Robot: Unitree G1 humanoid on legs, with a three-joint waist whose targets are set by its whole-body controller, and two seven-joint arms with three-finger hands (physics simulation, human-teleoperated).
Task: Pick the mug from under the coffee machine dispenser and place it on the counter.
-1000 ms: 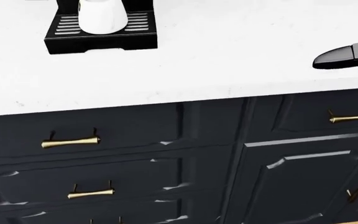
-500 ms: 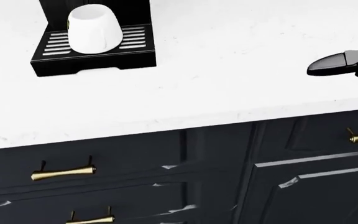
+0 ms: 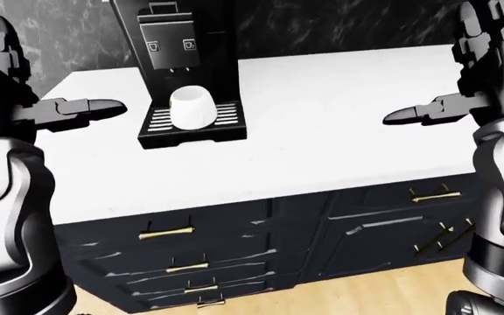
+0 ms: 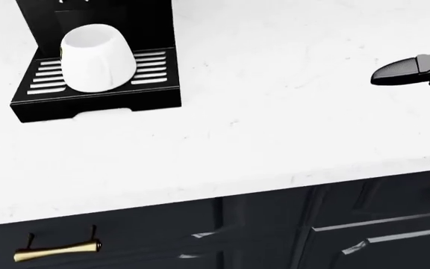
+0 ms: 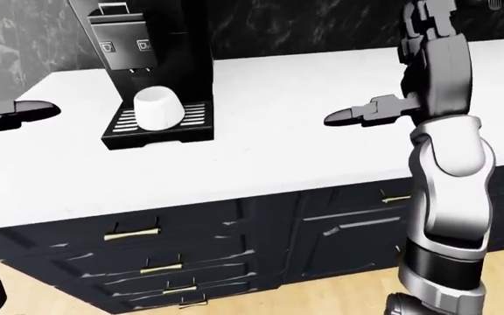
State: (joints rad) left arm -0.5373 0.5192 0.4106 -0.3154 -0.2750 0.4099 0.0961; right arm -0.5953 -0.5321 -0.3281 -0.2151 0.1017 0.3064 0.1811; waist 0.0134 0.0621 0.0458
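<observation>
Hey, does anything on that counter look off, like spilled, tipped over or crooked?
One oddity: the white mug sits upside down on the coffee machine's drip tray, wide end down. No spill shows on the counter.

Glossy silver-grey forearm shells, black ribbed joints, and glossy black pointed fingers on the left hand (image 3: pixel 81 108) and right hand (image 5: pixel 370 111).
</observation>
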